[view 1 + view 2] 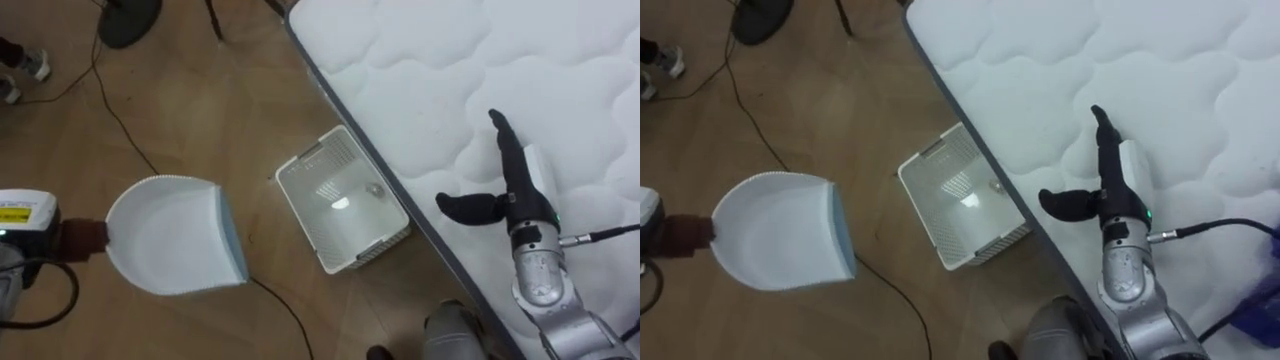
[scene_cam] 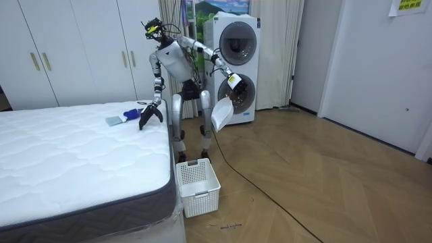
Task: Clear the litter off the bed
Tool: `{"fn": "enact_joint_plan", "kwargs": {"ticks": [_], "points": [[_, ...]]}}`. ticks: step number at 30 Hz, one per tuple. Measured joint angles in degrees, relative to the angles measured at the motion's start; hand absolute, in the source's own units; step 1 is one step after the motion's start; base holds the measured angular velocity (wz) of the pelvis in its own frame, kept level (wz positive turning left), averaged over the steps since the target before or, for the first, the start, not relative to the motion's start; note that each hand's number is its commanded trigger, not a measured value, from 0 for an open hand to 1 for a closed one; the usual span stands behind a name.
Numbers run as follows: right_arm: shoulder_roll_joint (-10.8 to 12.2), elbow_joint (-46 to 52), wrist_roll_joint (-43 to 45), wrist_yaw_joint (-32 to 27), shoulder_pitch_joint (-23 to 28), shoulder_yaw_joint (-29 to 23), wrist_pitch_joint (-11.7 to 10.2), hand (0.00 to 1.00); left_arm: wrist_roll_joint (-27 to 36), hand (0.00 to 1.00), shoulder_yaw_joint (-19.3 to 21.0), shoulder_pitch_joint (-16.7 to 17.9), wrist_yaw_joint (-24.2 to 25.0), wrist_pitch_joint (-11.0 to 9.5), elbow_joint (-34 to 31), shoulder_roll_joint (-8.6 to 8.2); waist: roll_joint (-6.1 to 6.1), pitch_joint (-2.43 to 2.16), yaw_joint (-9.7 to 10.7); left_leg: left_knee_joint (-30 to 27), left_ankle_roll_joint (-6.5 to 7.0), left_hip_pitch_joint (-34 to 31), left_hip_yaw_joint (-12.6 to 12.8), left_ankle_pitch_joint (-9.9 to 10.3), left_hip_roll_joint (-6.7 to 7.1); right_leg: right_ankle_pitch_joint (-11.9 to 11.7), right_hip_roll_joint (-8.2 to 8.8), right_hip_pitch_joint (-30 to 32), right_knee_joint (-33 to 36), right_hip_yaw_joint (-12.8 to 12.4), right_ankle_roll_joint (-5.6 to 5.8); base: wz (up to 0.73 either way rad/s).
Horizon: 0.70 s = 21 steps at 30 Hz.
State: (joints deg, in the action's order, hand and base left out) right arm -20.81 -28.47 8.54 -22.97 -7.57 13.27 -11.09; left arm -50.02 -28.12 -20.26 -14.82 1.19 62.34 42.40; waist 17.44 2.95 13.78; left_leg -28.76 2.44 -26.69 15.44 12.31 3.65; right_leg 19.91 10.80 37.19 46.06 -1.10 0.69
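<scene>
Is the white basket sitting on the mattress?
No, the basket stands on the wood floor, right beside the edge of the mattress.

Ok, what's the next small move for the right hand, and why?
Probably slide the right hand sideways to the blue and grey items beside it on the mattress: it's open and holds nothing, while the left hand holds the dustpan over the floor.
</scene>
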Motion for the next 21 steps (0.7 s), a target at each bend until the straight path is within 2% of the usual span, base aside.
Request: {"fn": "enact_joint_plan", "kwargs": {"ticks": [5,7,13,14,15,17,19,21], "points": [[-0.3,0.6,-1.6,-0.8,0.0,0.1,-0.1,0.00,1.2,1.00,-0.3,-0.1,0.5,0.0,0.1,0.00,0.10,0.04,-0.1,-0.9,0.40,-1.7,-0.1,0.3,-0.49,-0.1,-0.30,1.0,0.0,0.0,0.24,0.03],[-0.6,0.9,-1.7,-1.3,0.3,0.1,-0.1,0.00,2.7,1.00,-0.3,0.1,0.3,0.0,0.0,0.00,0.02,0.10,-0.6,-0.9,0.49,-1.8,0.1,0.5,-0.89,-0.4,-0.76,1.0,-0.5,0.0,0.29,-0.06],[-2.4,3.8,-3.4,-3.0,3.3,0.0,-0.9,0.00,9.2,1.00,0.2,0.0,-2.4,-0.9,-1.9,-0.04,-0.40,0.36,-1.6,-1.2,0.58,-1.6,0.3,1.0,-0.87,-0.3,-0.70,0.8,-0.6,-0.3,0.34,-0.03],[-2.3,3.8,-3.5,-3.3,3.4,0.1,-1.0,0.00,9.8,1.00,0.5,-0.1,-2.8,-1.1,-2.9,-0.06,-0.69,0.48,-1.7,-1.2,0.58,-1.4,0.3,1.0,-0.88,-0.3,-0.72,0.6,-0.7,-0.3,0.35,-0.07],[-2.0,3.7,-3.6,-3.5,3.5,0.0,-1.2,0.00,10.2,1.00,1.5,-0.2,-3.6,-1.5,-4.5,-0.16,-1.34,0.97,-1.7,-1.3,0.57,-0.9,0.3,1.0,-0.86,-0.3,-0.75,0.2,-0.6,-0.6,0.35,-0.09],[-2.0,2.8,-3.6,-3.7,4.2,-0.2,-1.4,0.00,9.9,1.00,2.4,-0.1,-5.1,-1.8,-7.6,-0.84,-2.27,1.30,-1.8,-1.4,0.48,0.5,0.3,1.2,-1.00,-0.3,-0.90,-1.3,-0.9,-0.6,0.34,-0.11],[-1.9,1.9,-3.8,-3.7,5.2,-0.9,-1.4,0.00,9.8,1.00,3.2,0.2,-6.0,-3.0,-11.0,-1.73,-2.80,1.25,-1.9,-1.6,0.47,1.8,0.3,1.5,-1.35,-0.3,-1.15,-2.9,-1.7,-0.4,0.35,-0.12],[-1.7,1.9,-3.7,-3.6,6.7,-2.5,-1.4,0.00,9.8,1.00,4.0,0.6,-6.0,-3.4,-15.3,-3.12,-3.12,1.11,-1.7,-1.2,0.47,3.4,0.3,2.0,-1.63,-0.4,-1.27,-4.8,-2.5,-0.3,0.54,-0.12]]}}
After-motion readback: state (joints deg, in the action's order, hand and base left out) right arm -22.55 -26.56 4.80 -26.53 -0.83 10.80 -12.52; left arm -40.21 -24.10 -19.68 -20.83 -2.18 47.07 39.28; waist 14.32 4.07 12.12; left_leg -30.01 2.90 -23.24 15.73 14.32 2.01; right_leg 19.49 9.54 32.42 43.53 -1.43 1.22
